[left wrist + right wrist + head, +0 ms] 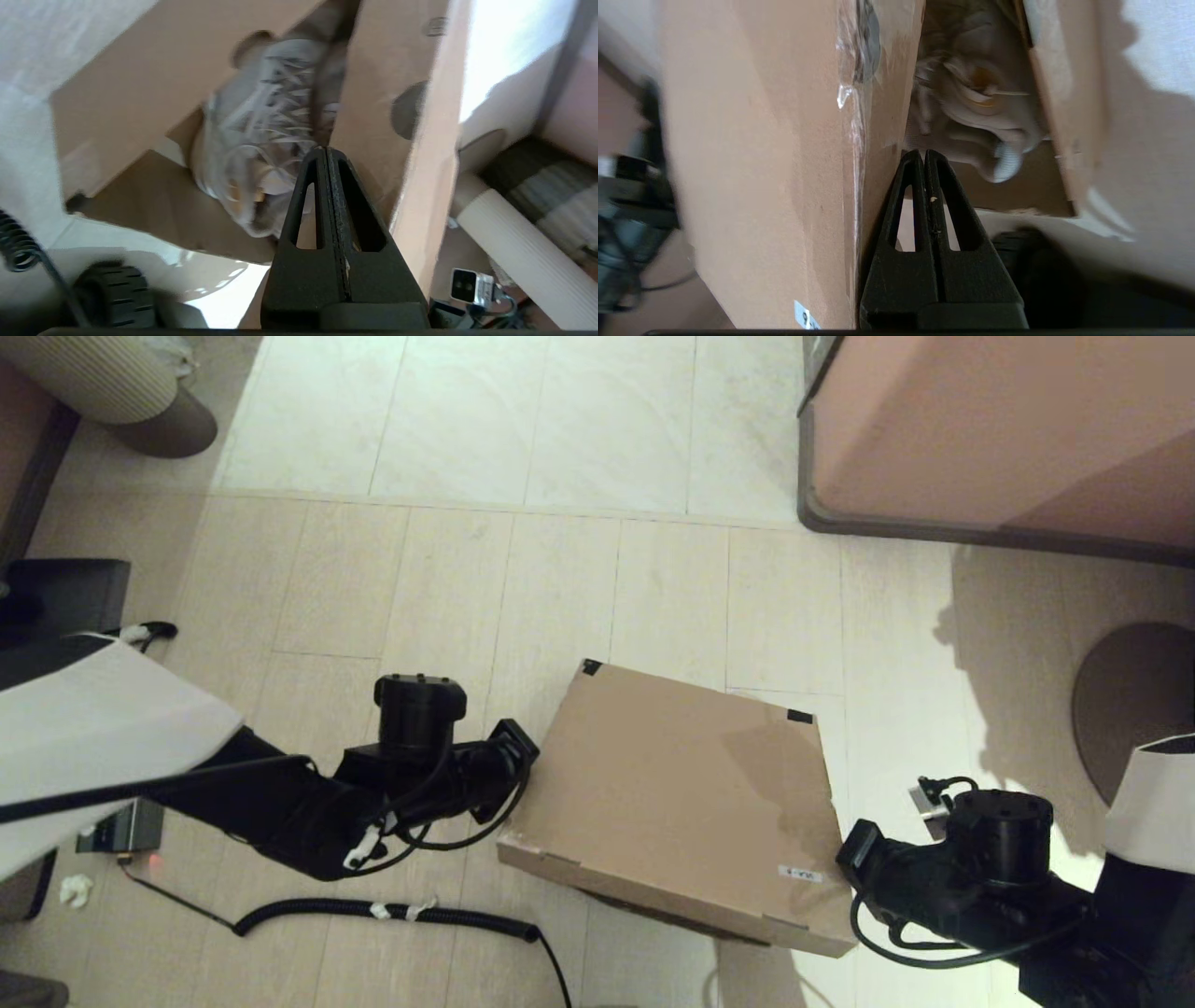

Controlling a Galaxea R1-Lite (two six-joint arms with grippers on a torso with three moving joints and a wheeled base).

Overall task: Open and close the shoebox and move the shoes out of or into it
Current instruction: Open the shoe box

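Observation:
The brown cardboard shoebox stands on the floor between my arms, its flap lid lifted at the near edge, white sticker near its front right corner. My left wrist sits at the lid's left edge and my right wrist at its front right corner; in the head view the lid hides both sets of fingertips. The left gripper is shut and empty, beside the lid's inner face, pointing at a white laced sneaker inside. The right gripper is shut and empty under the lid, with a sneaker beyond it.
A large pinkish-brown cabinet stands at the back right. A coiled black cable lies on the floor in front of the left arm. A round brown base is at the right, a ribbed cylinder at the back left.

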